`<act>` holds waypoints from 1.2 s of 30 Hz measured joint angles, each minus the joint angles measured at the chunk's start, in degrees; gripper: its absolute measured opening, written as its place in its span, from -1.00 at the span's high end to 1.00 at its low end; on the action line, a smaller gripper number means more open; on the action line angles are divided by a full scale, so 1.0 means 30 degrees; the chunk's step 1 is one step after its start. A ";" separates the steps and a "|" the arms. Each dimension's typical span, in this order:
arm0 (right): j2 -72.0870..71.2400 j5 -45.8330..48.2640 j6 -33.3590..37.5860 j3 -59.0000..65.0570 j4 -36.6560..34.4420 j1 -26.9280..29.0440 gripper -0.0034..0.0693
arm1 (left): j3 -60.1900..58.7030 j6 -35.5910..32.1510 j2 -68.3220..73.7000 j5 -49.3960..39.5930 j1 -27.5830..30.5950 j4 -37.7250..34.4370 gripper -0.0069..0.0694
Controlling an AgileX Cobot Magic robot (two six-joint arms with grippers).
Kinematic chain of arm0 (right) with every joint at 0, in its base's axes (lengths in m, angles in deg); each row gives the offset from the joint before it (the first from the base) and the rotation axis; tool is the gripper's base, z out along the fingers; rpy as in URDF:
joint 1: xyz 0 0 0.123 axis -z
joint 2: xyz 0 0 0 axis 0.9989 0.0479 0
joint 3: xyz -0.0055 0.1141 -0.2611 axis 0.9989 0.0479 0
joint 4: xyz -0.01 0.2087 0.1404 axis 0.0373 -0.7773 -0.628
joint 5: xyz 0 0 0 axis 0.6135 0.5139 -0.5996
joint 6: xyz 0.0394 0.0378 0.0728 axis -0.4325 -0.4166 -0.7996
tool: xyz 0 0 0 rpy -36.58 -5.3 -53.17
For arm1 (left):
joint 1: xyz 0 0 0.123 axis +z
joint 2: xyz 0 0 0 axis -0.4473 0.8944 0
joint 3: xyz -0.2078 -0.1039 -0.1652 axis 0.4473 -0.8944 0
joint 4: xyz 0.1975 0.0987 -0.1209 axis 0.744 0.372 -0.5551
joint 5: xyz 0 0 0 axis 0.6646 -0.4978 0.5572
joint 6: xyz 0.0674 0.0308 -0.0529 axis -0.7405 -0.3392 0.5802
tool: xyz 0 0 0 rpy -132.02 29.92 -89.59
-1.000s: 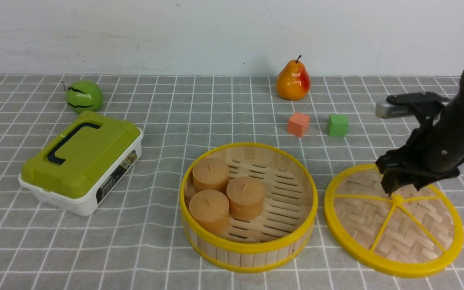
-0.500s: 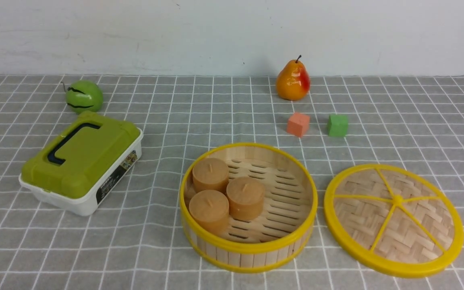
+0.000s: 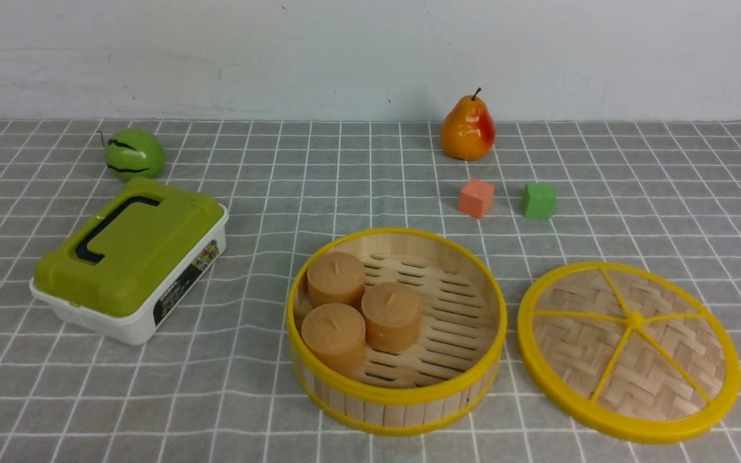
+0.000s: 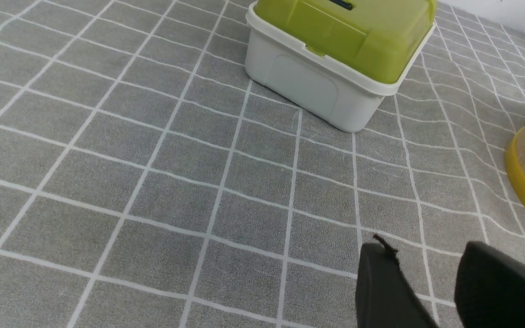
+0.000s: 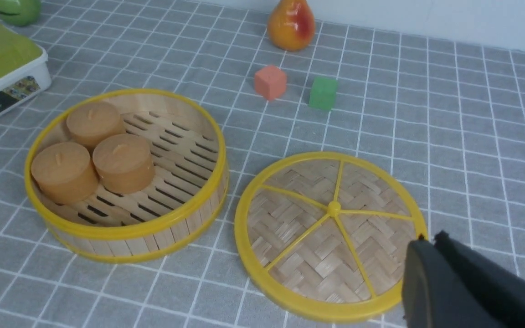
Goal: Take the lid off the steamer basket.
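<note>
The right pincer [image 5: 429,240] is pressed shut on nothing, its dark tips showing just at the near rim of the lid [image 5: 317,255]; whether they touch it I cannot tell. The left pincer [image 4: 426,257] stands with a narrow gap between its two dark tips, grey cloth showing between them, holding nothing.

The lid is off and lies flat on the tabletop [image 3: 345,180] right ahead of the right pincer, knob and five yellow spokes facing up. Being round, it has no long axis. The steamer basket [image 5: 126,230] sits upright and open-topped just beside the lid, on the side toward the left pincer, with a thin strip of cloth between the two rims. Three tan round cakes [image 3: 392,315] stand bunched together on its slatted floor, in the half away from the lid.

Ahead of the left pincer sits a white box with a green cover [image 4: 335,59].

Farther from the right pincer, past the lid and basket, an orange cube [image 3: 476,198] and a green cube [image 3: 539,200] stand near each other. A pear [image 3: 467,132] stands upright beyond them, close to the wall. A striped green fruit [image 3: 134,153] lies beyond the box.
</note>
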 joint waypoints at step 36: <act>-1.0199 -1.2463 -0.4720 1.7948 0.2846 0.2248 0.88 | 0.0000 0.0000 0.0000 0.0000 0.0000 0.0000 0.19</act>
